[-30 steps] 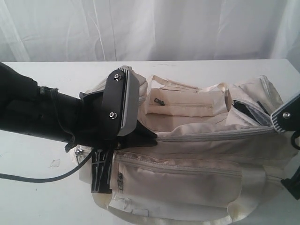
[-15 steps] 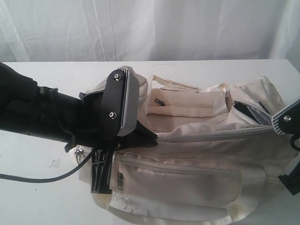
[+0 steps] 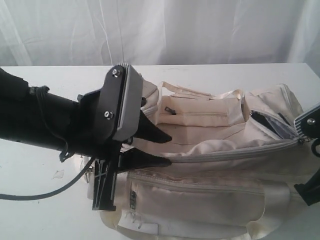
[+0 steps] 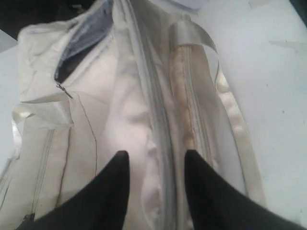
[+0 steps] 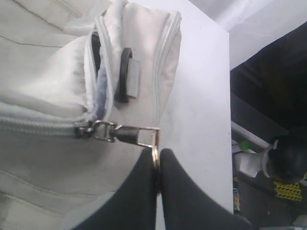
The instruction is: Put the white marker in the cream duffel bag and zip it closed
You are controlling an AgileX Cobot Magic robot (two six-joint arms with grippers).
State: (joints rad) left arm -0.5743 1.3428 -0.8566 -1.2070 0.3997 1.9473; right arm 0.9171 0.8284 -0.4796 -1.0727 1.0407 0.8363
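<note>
The cream duffel bag lies lengthwise on the white table, and its long grey main zip reads as closed along most of the top. My left gripper is open just above the bag's left end. Its black fingers straddle the zip line with only fabric beneath them. At the bag's right end my right gripper is shut on the zip pull's gold ring, which hangs off a dark tab. The white marker is out of view.
The main zip's still-open end gapes and shows dark lining. A black clip sits on the bag's end. A shiny strap trails on the table. A black cable runs at front left. The table edge is close to the bag's right end.
My left gripper's jaws have opened and let go of the bag's left end, and the arm has risen a little. The right gripper has drawn slightly further right with the pull.
</note>
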